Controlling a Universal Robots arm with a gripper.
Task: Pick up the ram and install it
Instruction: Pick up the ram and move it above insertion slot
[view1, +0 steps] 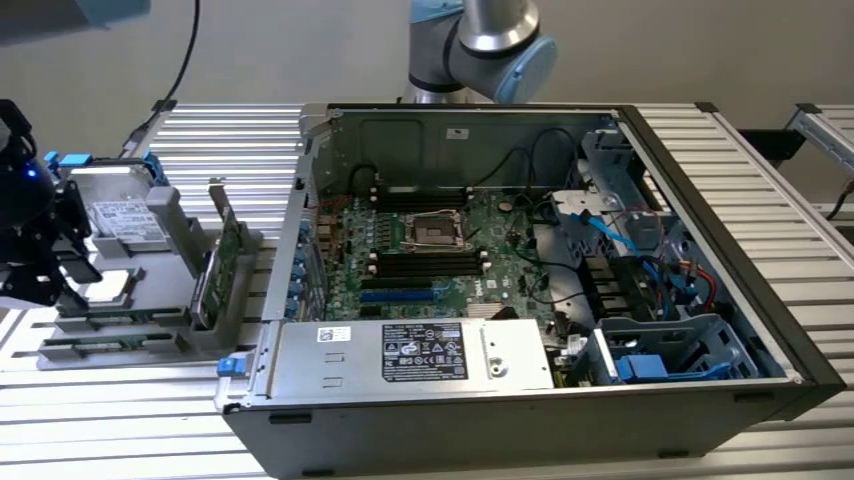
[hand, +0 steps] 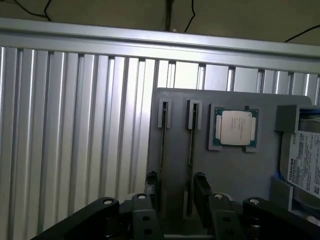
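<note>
Plainly, the gripper (hand: 176, 184) pointed down at the grey holder (hand: 235, 172) with jaws apart, fingers (hand: 201, 189) flanking the slots where the ram (hand: 191, 145) stood edge-on, its chips impossible to make out

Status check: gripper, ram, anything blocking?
Gripper open, empty, above gray fixture. Ram edge-on in fixture slot, not gripped. Nothing in the way.
</note>
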